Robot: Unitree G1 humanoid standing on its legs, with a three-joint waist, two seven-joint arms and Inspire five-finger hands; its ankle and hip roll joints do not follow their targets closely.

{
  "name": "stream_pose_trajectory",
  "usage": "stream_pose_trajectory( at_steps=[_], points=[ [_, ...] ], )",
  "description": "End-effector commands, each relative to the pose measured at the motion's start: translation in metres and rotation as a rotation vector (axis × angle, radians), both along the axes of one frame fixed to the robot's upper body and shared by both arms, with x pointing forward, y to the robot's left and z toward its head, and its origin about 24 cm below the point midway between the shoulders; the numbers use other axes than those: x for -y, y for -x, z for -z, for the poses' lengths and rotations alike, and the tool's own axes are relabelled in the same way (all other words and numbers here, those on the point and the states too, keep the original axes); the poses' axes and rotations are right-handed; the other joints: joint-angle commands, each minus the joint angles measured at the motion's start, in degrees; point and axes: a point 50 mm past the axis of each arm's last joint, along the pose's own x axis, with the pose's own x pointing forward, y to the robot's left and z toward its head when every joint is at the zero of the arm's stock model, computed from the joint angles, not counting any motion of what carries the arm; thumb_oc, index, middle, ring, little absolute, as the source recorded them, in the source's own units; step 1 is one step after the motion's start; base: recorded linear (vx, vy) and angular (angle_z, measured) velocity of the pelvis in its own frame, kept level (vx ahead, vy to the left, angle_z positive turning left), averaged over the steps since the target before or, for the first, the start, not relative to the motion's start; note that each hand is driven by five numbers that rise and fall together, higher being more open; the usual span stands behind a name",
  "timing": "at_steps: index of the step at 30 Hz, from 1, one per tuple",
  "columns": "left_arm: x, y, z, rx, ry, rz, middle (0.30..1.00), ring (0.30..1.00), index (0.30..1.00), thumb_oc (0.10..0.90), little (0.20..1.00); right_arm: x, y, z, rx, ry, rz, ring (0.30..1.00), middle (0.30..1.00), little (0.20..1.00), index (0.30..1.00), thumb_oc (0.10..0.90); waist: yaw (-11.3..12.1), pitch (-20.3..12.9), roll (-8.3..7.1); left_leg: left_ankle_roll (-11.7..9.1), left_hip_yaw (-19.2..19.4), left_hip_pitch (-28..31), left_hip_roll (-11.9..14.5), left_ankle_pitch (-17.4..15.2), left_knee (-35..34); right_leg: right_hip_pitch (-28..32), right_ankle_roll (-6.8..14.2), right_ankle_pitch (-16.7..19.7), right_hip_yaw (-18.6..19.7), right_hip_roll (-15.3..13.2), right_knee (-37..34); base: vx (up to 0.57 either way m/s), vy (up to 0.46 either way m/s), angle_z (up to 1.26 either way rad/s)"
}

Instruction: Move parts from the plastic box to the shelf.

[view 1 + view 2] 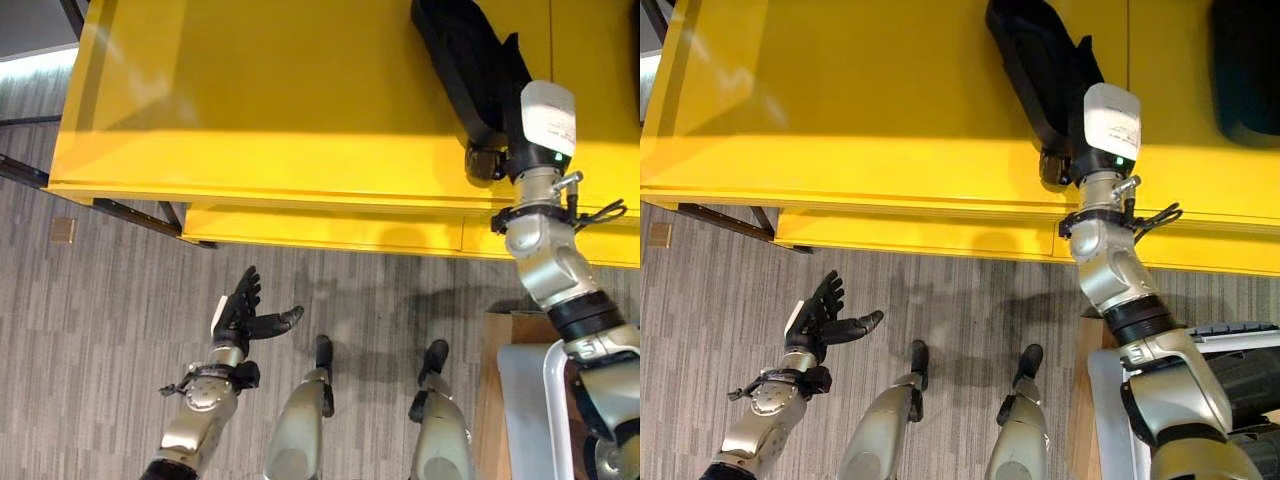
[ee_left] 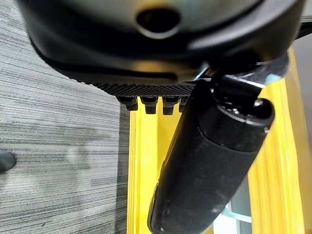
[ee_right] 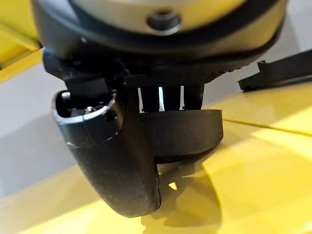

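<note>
A long black plastic part lies slanted on the yellow shelf, its near end at the front edge. My right hand is at that end. In the right wrist view the thumb and fingers pinch the part's curved black rim. My left hand hangs low over the grey floor, left of the shelf's front. It is open with straight fingers and holds nothing; its thumb points to the right.
A second black part rests on the shelf to the right. The pale plastic box's rim shows at the lower right beside a brown board. The shelf's dark frame legs stand at the left.
</note>
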Motion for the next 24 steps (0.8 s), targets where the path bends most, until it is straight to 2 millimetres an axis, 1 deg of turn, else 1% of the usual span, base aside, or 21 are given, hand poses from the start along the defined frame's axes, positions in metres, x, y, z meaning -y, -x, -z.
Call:
stream_pose_trajectory(
  at_steps=[1,5,6,9,11,17,21,24],
  points=[
    [-0.003,0.004,-0.024,0.152,0.034,-0.022,1.0,1.0,1.0,0.9,1.0,-0.017,0.013,-0.061,0.277,0.042,-0.073,0.3,0.3,0.3,0.3,0.4,-0.04,-2.45,-0.55,-1.73,0.37,-0.72,3.03,-3.55,3.59,2.55,2.37,-9.76,-0.34,-2.52,8.88,0.0,0.0,0.0],
    [-0.002,0.004,-0.022,0.143,0.034,-0.032,1.0,1.0,1.0,0.9,1.0,-0.033,0.01,-0.048,0.251,-0.035,-0.137,0.3,0.3,0.3,0.3,0.4,0.15,-2.36,-0.61,-1.59,0.26,-0.77,2.97,-3.69,3.86,2.54,2.32,-9.88,-0.4,-2.61,9.3,0.0,0.0,0.0],
    [0.0,0.003,-0.022,0.145,0.038,-0.031,1.0,1.0,1.0,0.9,1.0,-0.042,0.009,-0.041,0.237,-0.082,-0.17,0.3,0.3,0.3,0.3,0.4,0.21,-2.28,-0.55,-1.54,0.2,-0.79,2.97,-3.75,3.95,2.59,2.37,-9.79,-0.31,-2.63,9.26,0.0,0.0,0.0],
    [0.0,0.003,-0.022,0.145,0.033,-0.032,1.0,1.0,1.0,0.9,1.0,-0.051,0.008,-0.034,0.22,-0.111,-0.201,0.3,0.3,0.3,0.3,0.4,0.42,-2.37,-0.46,-1.47,0.14,-0.8,2.95,-3.83,4.13,2.78,2.45,-9.67,-0.54,-2.7,9.22,0.0,0.0,0.0],
    [-0.001,0.004,-0.022,0.141,0.026,-0.039,1.0,1.0,1.0,0.9,1.0,-0.057,0.009,-0.034,0.217,-0.108,-0.223,0.3,0.3,0.3,0.3,0.4,0.66,-2.44,-0.54,-1.37,0.04,-0.8,2.85,-3.84,4.17,3.01,2.52,-9.56,-0.85,-2.83,9.18,0.0,0.0,0.0],
    [-0.003,0.004,-0.021,0.14,0.017,-0.043,1.0,1.0,1.0,0.9,1.0,-0.058,0.008,-0.038,0.229,-0.103,-0.217,0.3,0.3,0.3,0.3,0.4,1.16,-2.53,-0.66,-1.29,-0.27,-0.94,2.57,-3.81,4.22,3.45,2.6,-9.43,-1.21,-3.02,9.06,0.0,0.001,0.01],
    [-0.002,0.004,-0.02,0.133,0.019,-0.042,1.0,1.0,1.0,0.9,1.0,-0.059,0.008,-0.039,0.246,-0.196,-0.23,0.3,0.3,0.3,0.3,0.4,1.51,-2.41,-0.84,-1.12,-0.28,-1.02,2.49,-3.78,4.32,3.5,2.49,-9.43,-1.33,-3.01,9.18,0.0,0.006,0.06],
    [-0.002,0.004,-0.02,0.134,0.019,-0.041,1.0,1.0,1.0,0.9,1.0,-0.059,0.008,-0.04,0.253,-0.21,-0.232,0.3,0.3,0.3,0.3,0.4,1.59,-2.36,-0.84,-1.06,-0.36,-1.05,2.42,-3.8,4.35,3.56,2.5,-9.43,-1.35,-3.03,9.17,0.0,0.0,0.0]
  ],
)
